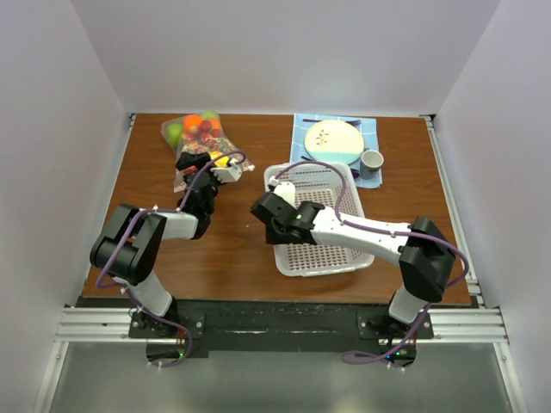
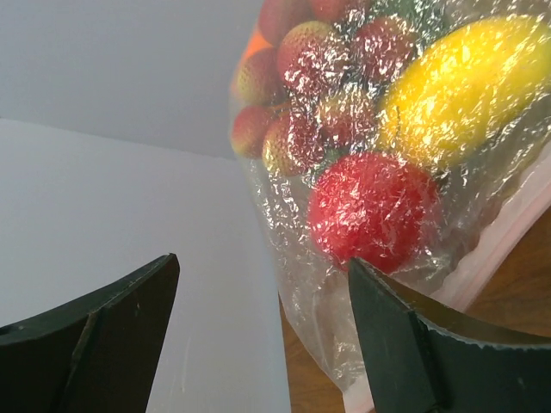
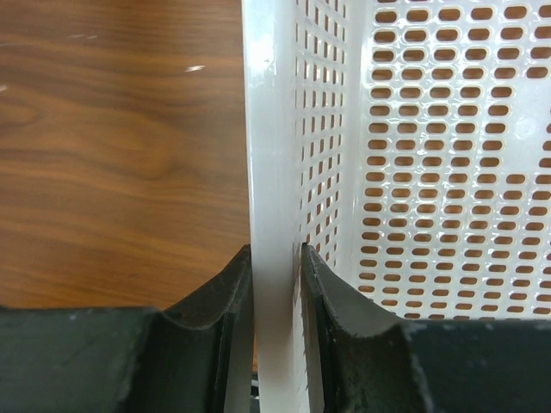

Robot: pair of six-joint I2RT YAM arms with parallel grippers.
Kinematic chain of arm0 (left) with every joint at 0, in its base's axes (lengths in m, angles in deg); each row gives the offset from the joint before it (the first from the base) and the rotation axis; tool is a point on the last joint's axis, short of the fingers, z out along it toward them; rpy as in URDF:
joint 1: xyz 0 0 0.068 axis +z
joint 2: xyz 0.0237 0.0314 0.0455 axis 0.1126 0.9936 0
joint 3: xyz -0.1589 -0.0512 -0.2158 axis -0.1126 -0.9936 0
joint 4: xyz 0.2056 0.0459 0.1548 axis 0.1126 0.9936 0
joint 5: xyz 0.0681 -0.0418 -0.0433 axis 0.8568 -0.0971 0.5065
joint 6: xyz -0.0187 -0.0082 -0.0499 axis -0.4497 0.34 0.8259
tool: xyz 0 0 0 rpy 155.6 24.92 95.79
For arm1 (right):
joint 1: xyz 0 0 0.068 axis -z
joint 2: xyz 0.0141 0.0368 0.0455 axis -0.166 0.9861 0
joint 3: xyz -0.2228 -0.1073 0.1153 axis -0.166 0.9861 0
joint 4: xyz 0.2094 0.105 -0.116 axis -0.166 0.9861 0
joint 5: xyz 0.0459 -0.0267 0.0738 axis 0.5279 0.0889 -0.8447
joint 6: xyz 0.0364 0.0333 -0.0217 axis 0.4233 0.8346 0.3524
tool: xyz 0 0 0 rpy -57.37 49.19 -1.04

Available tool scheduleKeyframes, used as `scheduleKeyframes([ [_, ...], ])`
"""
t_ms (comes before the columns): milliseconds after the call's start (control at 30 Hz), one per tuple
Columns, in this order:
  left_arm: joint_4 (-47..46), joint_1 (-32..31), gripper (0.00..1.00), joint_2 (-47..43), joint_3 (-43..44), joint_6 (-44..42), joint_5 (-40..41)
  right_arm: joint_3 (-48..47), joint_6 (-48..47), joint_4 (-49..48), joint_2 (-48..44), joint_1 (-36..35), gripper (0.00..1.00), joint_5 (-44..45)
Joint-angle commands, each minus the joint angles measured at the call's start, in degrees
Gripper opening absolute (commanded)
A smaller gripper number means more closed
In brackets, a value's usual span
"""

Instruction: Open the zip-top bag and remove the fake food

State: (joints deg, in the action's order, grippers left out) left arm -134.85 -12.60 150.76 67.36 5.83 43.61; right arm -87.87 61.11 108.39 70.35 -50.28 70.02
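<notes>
Left jaws gape beside the zip-top bag [image 1: 191,138] of fake food [image 2: 372,209] at eleven o'clock; right jaws pinch the basket [image 3: 274,129] wall.

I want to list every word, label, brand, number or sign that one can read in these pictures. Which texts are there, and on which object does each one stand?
None: no view shows a word, number, brand or sign that can be read.
zip-top bag: clear plastic, no print visible.
white basket: plain, only holes.
plate: a faint mark, too small to tell whether it is text.
</notes>
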Motion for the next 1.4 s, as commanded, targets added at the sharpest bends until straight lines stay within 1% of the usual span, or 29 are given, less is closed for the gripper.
scheduleKeyframes([
  [0,-10.9,0.6,0.86,2.4,0.2,-3.2,0.8,2.7,6.8,0.3,-2.3,0.2,0.31,1.0],
  [67,-14.2,0.5,0.86,3.7,0.7,-4.7,0.7,2.6,7.0,-0.7,-1.7,0.2,0.38,0.7],
  [100,-16.0,0.4,0.87,5.5,0.9,-7.0,0.7,2.2,6.8,-0.9,-1.3,0.2,0.47,-0.1],
  [167,-22.7,-0.1,0.88,9.0,0.9,-10.0,0.7,1.6,6.6,-1.6,-0.5,0.2,0.55,-0.7],
  [200,-26.9,-0.3,0.88,10.1,0.9,-12.9,0.7,1.3,6.5,-2.1,-0.4,0.2,0.63,-1.2],
  [267,-29.1,-0.8,0.88,13.1,1.0,-15.0,0.6,0.9,6.4,-2.4,-0.4,0.2,0.66,-1.5],
  [300,-29.5,-1.0,0.88,13.7,0.7,-16.0,0.2,0.7,6.4,-2.4,-0.5,0.2,0.71,-1.4],
  [367,-29.2,-1.1,0.88,14.4,0.1,-15.8,-0.9,0.4,6.2,-2.7,-1.2,0.2,0.73,-0.9],
  [467,-29.1,-1.1,0.88,16.0,0.4,-15.2,-1.1,0.2,5.8,-3.2,-2.5,0.2,0.73,0.0],
  [533,-33.1,-1.1,0.86,17.5,1.4,-15.7,0.3,0.2,5.6,-3.8,-2.9,0.2,0.71,-0.3],
  [567,-34.9,-1.1,0.84,19.4,1.9,-17.3,0.8,0.4,5.2,-4.3,-3.1,0.2,0.69,-0.4],
  [600,-38.8,-1.1,0.81,20.3,2.7,-18.4,0.9,0.5,5.0,-5.3,-3.5,0.2,0.68,-0.6],
  [633,-40.6,-1.1,0.65,21.2,3.1,-19.5,0.9,1.2,5.1,-5.7,-3.9,0.2,0.66,-0.6],
  [700,-43.9,-1.1,0.37,23.3,4.3,-21.9,0.9,1.9,4.7,-7.4,-4.7,0.2,0.63,-1.0],
  [733,-44.4,-1.1,0.14,23.7,4.7,-22.2,1.1,2.5,4.6,-7.8,-4.9,0.2,0.61,-1.1],
  [767,-44.4,-1.1,0.06,23.9,5.4,-22.3,1.3,2.8,4.3,-8.2,-5.2,0.2,0.59,-1.2],
  [800,-43.9,-1.1,0.00,23.6,5.5,-22.2,1.3,3.0,4.0,-9.1,-5.5,0.2,0.58,-1.5],
  [867,-43.5,-1.1,0.00,22.3,5.3,-21.4,1.2,3.8,3.6,-9.7,-6.2,0.1,0.55,-1.7],
  [933,-42.2,-1.1,0.00,20.9,4.8,-20.9,0.7,4.2,3.2,-10.4,-6.9,0.2,0.53,-1.8],
  [1033,-40.1,-1.2,0.00,15.1,3.4,-19.9,0.6,3.6,2.1,-10.2,-7.6,0.1,0.52,-0.9],
  [1100,-34.2,-1.1,0.00,10.9,1.8,-16.5,0.7,3.1,1.2,-9.6,-7.9,0.1,0.52,-0.2],
  [1133,-31.0,-1.1,0.00,5.6,1.3,-14.8,0.5,2.5,0.7,-9.4,-8.1,0.1,0.53,0.5],
  [1167,-22.5,-1.1,0.00,2.6,0.8,-10.1,0.2,2.1,0.3,-9.0,-8.1,0.1,0.55,0.7],
  [1200,-17.0,-1.1,0.00,-0.5,0.9,-7.3,-0.1,1.8,0.0,-8.2,-8.2,0.1,0.56,0.8],
  [1233,-11.3,-0.7,0.00,-6.5,1.2,-4.3,-1.7,1.3,-0.7,-8.1,-8.2,0.1,0.58,1.2],
  [1267,-1.4,-0.4,0.00,-9.2,2.5,1.3,-2.4,1.3,-0.8,-7.8,-8.6,0.1,0.61,1.6],
  [1367,11.0,0.2,0.00,-16.2,4.7,7.1,-4.5,1.2,-2.2,-7.7,-9.5,0.1,0.68,3.4],
])
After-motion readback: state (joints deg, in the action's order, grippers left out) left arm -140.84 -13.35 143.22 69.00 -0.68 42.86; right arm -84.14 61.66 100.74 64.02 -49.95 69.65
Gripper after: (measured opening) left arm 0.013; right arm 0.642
